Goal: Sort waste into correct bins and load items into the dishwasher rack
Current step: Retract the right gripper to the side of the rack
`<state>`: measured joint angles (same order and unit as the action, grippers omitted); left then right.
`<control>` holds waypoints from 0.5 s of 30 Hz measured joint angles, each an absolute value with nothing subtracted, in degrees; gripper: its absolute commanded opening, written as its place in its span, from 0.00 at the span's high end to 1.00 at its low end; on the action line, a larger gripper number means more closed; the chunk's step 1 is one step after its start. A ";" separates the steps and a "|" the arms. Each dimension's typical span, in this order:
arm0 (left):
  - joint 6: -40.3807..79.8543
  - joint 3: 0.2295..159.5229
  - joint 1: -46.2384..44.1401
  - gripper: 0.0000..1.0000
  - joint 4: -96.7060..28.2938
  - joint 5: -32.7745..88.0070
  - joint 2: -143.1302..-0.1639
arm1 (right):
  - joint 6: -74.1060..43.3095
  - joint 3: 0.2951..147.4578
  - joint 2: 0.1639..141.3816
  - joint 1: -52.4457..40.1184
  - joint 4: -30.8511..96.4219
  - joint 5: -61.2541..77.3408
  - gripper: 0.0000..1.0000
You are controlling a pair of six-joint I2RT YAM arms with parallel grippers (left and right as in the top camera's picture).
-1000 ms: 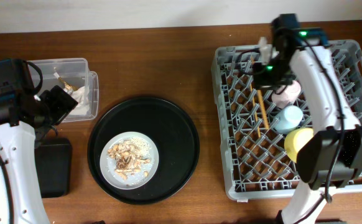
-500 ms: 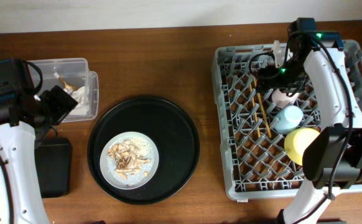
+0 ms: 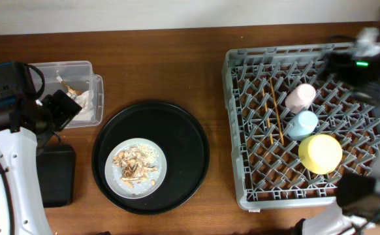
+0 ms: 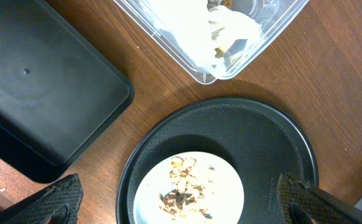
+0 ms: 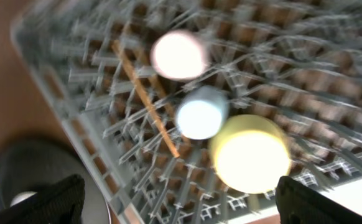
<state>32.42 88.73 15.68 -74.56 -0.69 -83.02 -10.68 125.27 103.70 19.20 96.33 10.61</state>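
The left gripper (image 4: 181, 202) stands wide open and holds nothing; it hangs between the clear plastic box (image 3: 79, 68) and the round black tray (image 3: 191, 130). The right gripper (image 5: 181, 200) is also spread open and empty, above the far right corner of the dishwasher rack (image 3: 233, 130); its view is blurred.

The round grey-white plate (image 3: 152, 184) lies on the round black tray, left of its middle, with the food scraps (image 3: 134, 163) heaped on it. I judge this is the work that remains.

Risks, in my judgement:
- The plate is low and flat, so a grip on its thin rim can slip.
- If it tilts on the way to the shallow black rectangular tray (image 4: 38, 93), the loose crumbs may fall on the table.
- A plate put in the rack before emptying would carry the scraps with it.

Count: one plate, one heap of scraps, and two bins. In the rack are one pink cup (image 3: 300, 96), one light-blue cup (image 3: 303, 124), one yellow cup (image 3: 320, 153) and two chopsticks (image 3: 275, 111). The paper wrappers (image 4: 221, 31) lie in the clear box; their number I cannot tell.
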 measured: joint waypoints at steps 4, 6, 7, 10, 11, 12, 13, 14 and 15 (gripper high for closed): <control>32.42 88.73 15.68 0.01 -74.56 -0.69 -83.02 | -11.97 126.39 99.15 29.82 96.97 10.24 0.02; 32.42 88.73 15.68 0.01 -74.59 -0.69 -83.02 | -12.10 126.39 99.22 33.63 96.99 10.22 0.02; 32.45 88.73 15.68 0.01 -74.56 -0.69 -83.02 | -12.16 126.39 99.44 34.89 96.97 10.24 0.02; 32.42 88.73 15.68 0.01 -74.56 -0.69 -83.02 | -12.25 126.39 99.63 36.42 96.99 10.26 0.02; 32.45 88.73 15.68 0.01 -74.56 -0.69 -83.02 | -12.27 126.39 99.63 36.67 96.97 10.26 0.02; 32.45 88.73 15.68 0.01 -74.56 -0.69 -83.02 | -12.21 126.39 99.63 36.69 96.97 10.28 0.02; 32.42 88.73 15.68 0.01 -74.56 -0.69 -83.02 | -12.25 126.39 99.66 36.67 96.97 10.28 0.02; 32.42 88.73 15.68 0.01 -74.56 -0.69 -83.02 | -12.23 126.39 99.63 36.67 96.99 10.31 0.02; 32.45 88.73 15.68 0.01 -74.59 -0.69 -83.02 | -12.23 126.39 99.63 36.67 96.99 10.31 0.02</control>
